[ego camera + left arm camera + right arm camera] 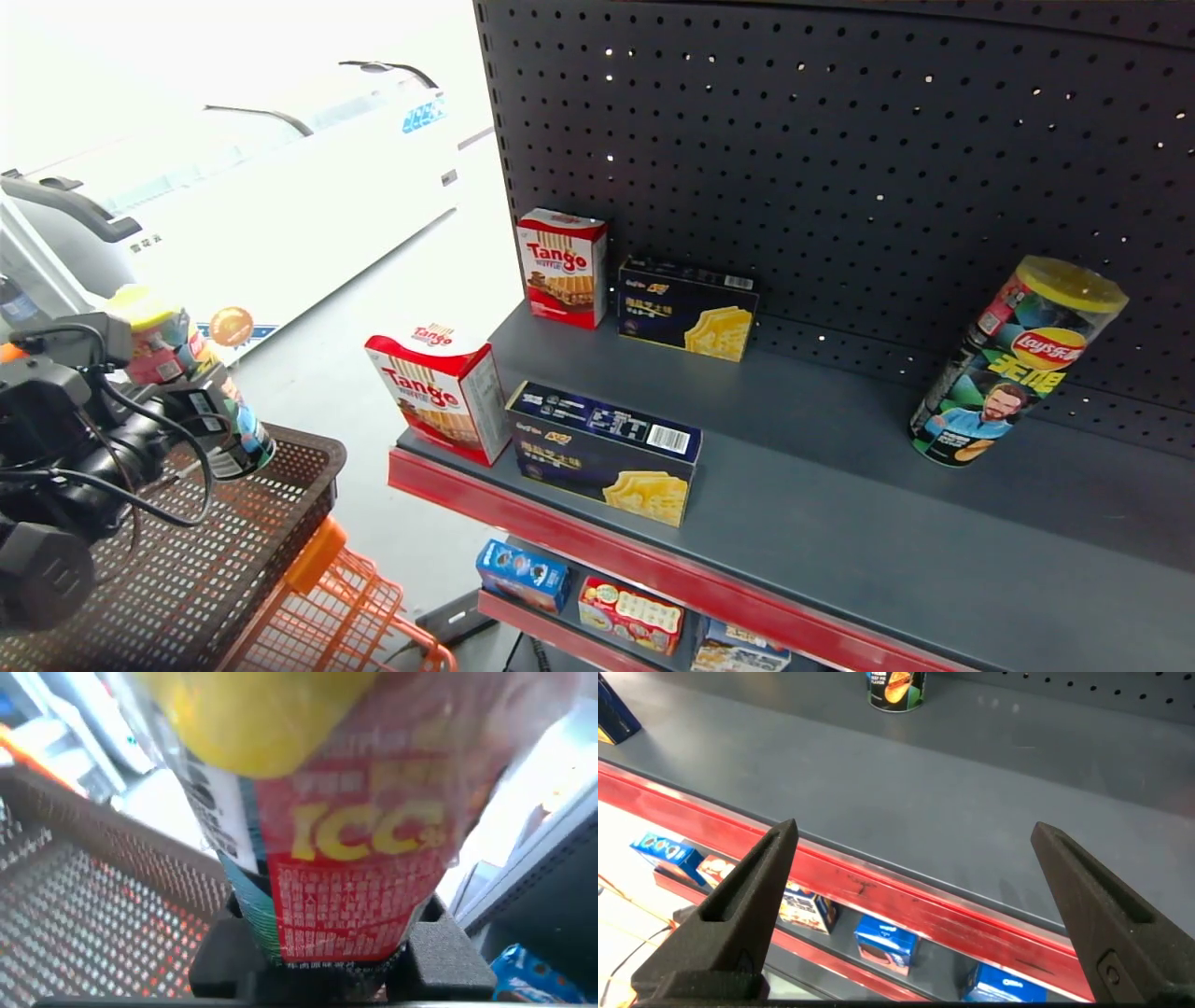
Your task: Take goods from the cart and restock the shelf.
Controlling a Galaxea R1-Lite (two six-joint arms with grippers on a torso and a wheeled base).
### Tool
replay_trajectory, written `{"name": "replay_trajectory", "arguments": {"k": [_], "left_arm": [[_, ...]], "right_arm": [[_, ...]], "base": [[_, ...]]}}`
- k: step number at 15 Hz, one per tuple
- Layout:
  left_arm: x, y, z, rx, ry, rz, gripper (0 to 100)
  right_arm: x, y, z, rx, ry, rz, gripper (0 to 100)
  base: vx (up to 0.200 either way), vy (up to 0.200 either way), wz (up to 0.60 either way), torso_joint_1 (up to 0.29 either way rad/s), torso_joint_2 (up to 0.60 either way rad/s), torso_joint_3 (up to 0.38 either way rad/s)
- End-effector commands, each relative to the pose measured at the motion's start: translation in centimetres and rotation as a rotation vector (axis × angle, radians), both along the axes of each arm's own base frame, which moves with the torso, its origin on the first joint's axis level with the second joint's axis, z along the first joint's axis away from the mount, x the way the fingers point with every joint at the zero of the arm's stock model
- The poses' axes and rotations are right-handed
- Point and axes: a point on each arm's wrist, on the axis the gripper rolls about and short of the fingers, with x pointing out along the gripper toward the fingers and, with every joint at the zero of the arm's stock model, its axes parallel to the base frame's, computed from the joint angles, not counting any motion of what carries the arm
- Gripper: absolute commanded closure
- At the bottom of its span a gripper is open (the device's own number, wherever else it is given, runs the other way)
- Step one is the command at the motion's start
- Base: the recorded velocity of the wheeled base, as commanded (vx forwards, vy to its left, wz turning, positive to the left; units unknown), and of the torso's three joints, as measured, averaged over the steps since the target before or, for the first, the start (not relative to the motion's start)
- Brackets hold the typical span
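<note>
**Robot holds crisp can over cart beside part-filled shelf**

A dark grey shelf with a red front edge and a black pegboard back takes up most of the head view, with a white chest freezer on the floor beyond its left end. Left of the shelf and lower down stands the cart, a dark mesh basket above an orange wire one. At the shelf's left end are two dark blue biscuit boxes, one at the front and one at the back, each with a red wafer box just to its left. Well to the right, a crisp can with a yellow lid stands alone near the pegboard. A second yellow-lidded crisp can, tilted, is over the cart, clamped around the middle of its body by the left gripper. The right gripper hangs in front of the shelf's red edge, its jaws spread wide with nothing between them. Small packets line the lower shelf
</note>
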Motion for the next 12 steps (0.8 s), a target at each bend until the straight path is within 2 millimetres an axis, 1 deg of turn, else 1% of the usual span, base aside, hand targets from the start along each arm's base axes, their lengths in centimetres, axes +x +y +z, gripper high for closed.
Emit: {"name": "replay_trajectory", "arguments": {"k": [1,2,4,5,6,8,9,10,12], "left_arm": [[-2.0,-1.5,3.6,0.052,-0.089,-0.042,100],[-3.0,-2.9,4.6,0.070,-0.109,-0.079,100],[-3.8,-3.7,5.3,0.072,-0.106,-0.111,100],[-4.5,-4.1,6.0,0.082,-0.126,-0.135,100],[-5.7,-4.8,6.9,0.097,-0.159,-0.181,100],[-8.5,-5.8,6.9,0.091,-0.135,-0.248,100],[-9.4,-6.2,6.6,0.084,-0.108,-0.299,100],[-10.8,-6.6,6.4,0.076,-0.074,-0.345,100],[-12.3,-7.2,6.5,0.068,-0.048,-0.424,100]], "right_arm": [[0.0,0.0,0.0,0.000,0.001,0.001,0],[0.0,0.0,0.0,0.000,0.001,0.001,0],[0.0,0.0,0.0,0.000,0.001,0.001,0],[0.0,0.0,0.0,0.000,0.001,0.001,0],[0.0,0.0,0.0,0.000,0.001,0.001,0],[0.0,0.0,0.0,0.000,0.001,0.001,0],[0.0,0.0,0.0,0.000,0.001,0.001,0],[0.0,0.0,0.0,0.000,0.001,0.001,0],[0.0,0.0,0.0,0.000,0.001,0.001,0]], "base": [[0.000,0.000,0.00,0.000,0.00,0.000],[0.000,0.000,0.00,0.000,0.00,0.000],[0.000,0.000,0.00,0.000,0.00,0.000],[0.000,0.000,0.00,0.000,0.00,0.000],[0.000,0.000,0.00,0.000,0.00,0.000],[0.000,0.000,0.00,0.000,0.00,0.000],[0.000,0.000,0.00,0.000,0.00,0.000],[0.000,0.000,0.00,0.000,0.00,0.000],[0.000,0.000,0.00,0.000,0.00,0.000]]}}
